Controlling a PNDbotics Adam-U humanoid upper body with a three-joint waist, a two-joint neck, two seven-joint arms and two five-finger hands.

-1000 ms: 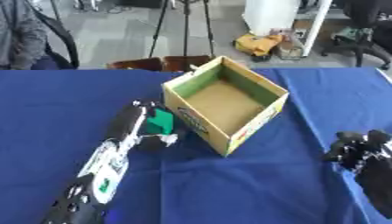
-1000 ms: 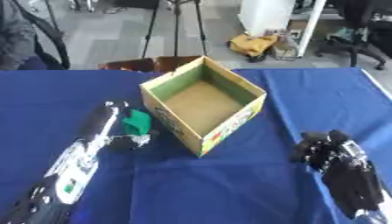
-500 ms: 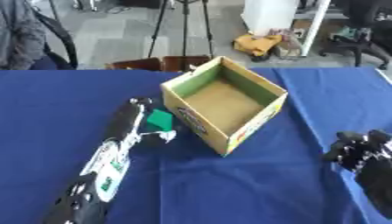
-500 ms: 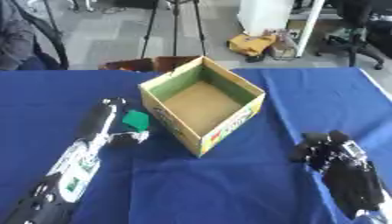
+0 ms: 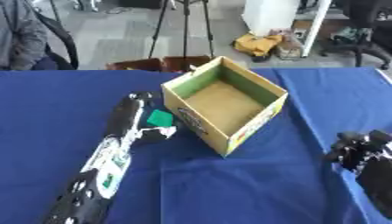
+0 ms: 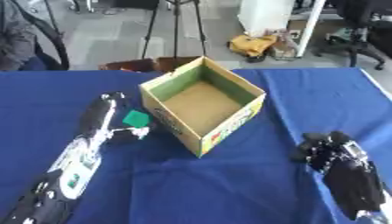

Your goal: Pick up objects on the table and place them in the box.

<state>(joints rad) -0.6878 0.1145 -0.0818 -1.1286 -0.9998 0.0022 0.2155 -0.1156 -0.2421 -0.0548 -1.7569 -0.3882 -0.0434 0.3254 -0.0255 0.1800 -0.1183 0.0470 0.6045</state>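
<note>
Reaching stage — left hand beside 1 green object just left of the open box, finger state not discernible; right hand curled, idle near right; next move: grasp, lift over wall.

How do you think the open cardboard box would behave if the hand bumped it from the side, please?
The box looks empty and thin-walled, so it is probably light and would slide on the blue cloth. Its broad flat base makes tipping unlikely. The left hand is close beside it.
</note>
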